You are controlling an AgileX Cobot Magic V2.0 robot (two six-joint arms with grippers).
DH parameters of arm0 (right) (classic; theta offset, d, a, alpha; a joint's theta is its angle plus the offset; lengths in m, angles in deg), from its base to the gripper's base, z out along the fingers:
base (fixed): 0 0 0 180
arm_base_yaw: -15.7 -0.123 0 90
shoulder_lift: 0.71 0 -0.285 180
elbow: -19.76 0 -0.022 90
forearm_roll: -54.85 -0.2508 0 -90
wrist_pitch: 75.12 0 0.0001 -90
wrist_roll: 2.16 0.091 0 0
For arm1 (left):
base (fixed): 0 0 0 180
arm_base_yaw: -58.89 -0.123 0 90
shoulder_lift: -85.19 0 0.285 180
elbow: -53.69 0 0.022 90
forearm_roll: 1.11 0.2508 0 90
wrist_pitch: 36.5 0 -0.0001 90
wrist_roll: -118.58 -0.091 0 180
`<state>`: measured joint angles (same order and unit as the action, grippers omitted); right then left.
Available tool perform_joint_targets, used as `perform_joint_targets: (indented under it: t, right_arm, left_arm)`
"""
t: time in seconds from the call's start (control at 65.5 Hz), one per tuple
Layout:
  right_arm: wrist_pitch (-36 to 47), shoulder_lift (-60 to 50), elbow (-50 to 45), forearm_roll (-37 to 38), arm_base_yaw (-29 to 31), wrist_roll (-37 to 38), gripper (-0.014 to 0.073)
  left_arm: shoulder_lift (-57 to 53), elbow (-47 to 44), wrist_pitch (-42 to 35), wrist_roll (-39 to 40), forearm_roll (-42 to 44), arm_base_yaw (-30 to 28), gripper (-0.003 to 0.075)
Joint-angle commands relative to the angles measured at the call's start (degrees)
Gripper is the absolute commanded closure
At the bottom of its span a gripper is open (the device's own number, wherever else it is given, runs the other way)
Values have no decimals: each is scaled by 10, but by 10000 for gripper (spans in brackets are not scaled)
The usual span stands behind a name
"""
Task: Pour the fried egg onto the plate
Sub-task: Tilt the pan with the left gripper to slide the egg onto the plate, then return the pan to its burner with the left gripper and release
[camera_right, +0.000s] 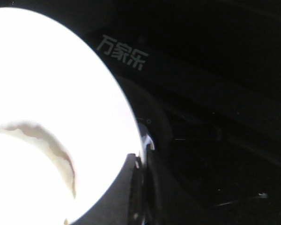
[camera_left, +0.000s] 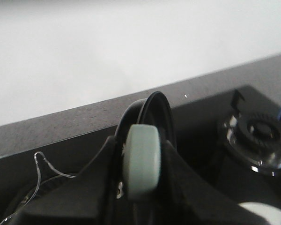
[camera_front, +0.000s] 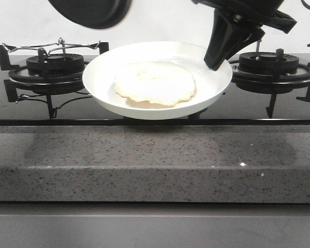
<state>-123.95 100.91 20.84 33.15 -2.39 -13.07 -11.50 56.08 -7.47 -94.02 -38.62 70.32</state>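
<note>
The fried egg (camera_front: 155, 82) lies flat in the white plate (camera_front: 101, 77), pale cream face up. My right gripper (camera_front: 217, 61) is shut on the plate's right rim and holds the plate just above the stove, between the two burners. In the right wrist view the jaws of that gripper (camera_right: 139, 173) pinch the rim of the plate (camera_right: 84, 61), and the egg's browned edge (camera_right: 42, 140) shows. The black frying pan (camera_front: 93, 10) hangs at the top left. My left gripper (camera_left: 143, 157) is shut on its pale green handle (camera_left: 141, 161), with the pan (camera_left: 157, 112) edge-on beyond.
The black glass stove has a left burner (camera_front: 54, 64) with a wire rack and a right burner (camera_front: 268, 64), which also shows in the left wrist view (camera_left: 262, 133). A grey stone counter edge (camera_front: 155, 155) runs along the front. A white wall stands behind.
</note>
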Motion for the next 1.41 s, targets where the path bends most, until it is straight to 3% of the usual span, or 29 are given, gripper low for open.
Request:
perform_joint_targets:
  t: [0.0,0.183,0.428,0.733,1.207,1.268,1.39]
  right_arm:
    - [24,-25,15,-14,-1,-3,690]
    - [24,-25,15,-14,-1,-3,690]
    - [24,-25,15,-14,-1,-3,690]
    - [24,-25,15,-14,-1,-3,690]
    - [24,-25,15,-14,-1,-3,690]
    - [24,-25,15,-14,-1,-3,690]
    - [24,-25,15,-14,-1,-3,690]
  left_arm:
    - [-4,21,-35,8,-128,-72,740]
    - [64,21,92,8,-300,-216,740]
    - [178,21,240,6,-472,-314,740]
    - [277,21,303,6,-578,-328,740]
    - [302,21,306,-1,-552,-328,736]
    - [302,21,306,-1,-551,-328,706]
    - [302,21,306,-1,-546,-328,556]
